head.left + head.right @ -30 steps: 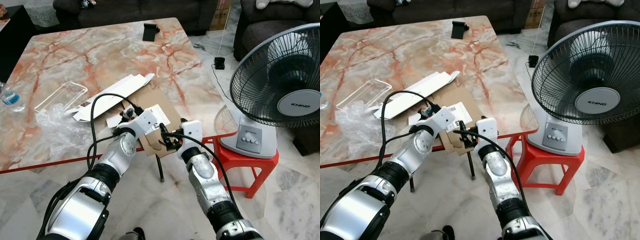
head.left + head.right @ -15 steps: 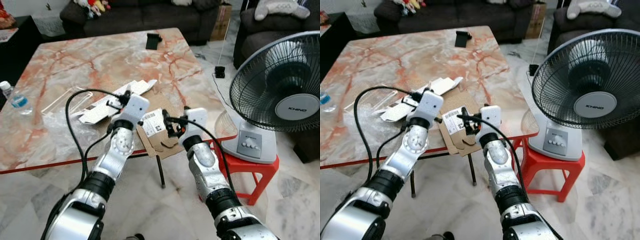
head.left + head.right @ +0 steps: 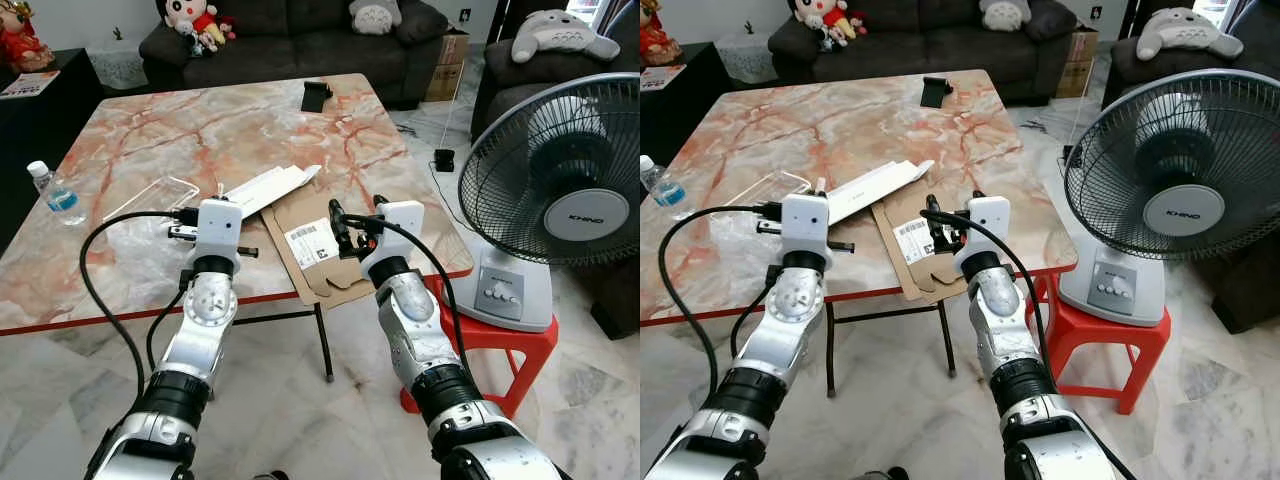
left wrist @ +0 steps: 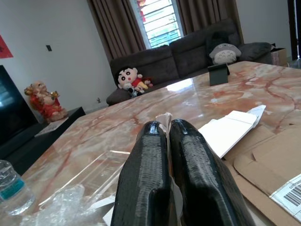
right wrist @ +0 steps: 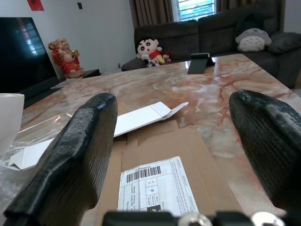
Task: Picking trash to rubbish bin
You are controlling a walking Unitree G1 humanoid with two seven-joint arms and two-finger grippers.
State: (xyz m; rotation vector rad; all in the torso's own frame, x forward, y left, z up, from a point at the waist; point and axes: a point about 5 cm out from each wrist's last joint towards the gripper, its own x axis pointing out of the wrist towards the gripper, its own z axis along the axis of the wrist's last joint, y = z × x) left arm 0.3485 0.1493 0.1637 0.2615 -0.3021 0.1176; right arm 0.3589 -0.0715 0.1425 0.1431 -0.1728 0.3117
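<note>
1. Flattened cardboard (image 3: pixel 322 250) with a shipping label lay at the counter's (image 3: pixel 180 130) near edge, overhanging it.
2. Right claw (image 5: pixel 183 155) gaped wide above that cardboard.
3. Left claw (image 4: pixel 164 141) was pinched on a thin white paper scrap (image 4: pixel 163 117), near the clear plastic wrap (image 3: pixel 135 240).

So the table (image 3: pixel 150 140) takes up the left and middle, with the flattened cardboard (image 3: pixel 325 225) lying at its near right edge, partly overhanging, and the long white box (image 3: pixel 265 188) just left of and behind it (the two overlap a bit). Further left sit a plastic tray (image 3: pixel 150 197) and crinkled plastic wrap (image 3: pixel 140 240), with a water bottle (image 3: pixel 55 192) at the far left edge. A small stand (image 3: pixel 317 96) sits at the far side, a sofa (image 3: pixel 290 30) behind the table, and off to the right a fan (image 3: pixel 560 190) stands on a stool (image 3: pixel 480 330).
</note>
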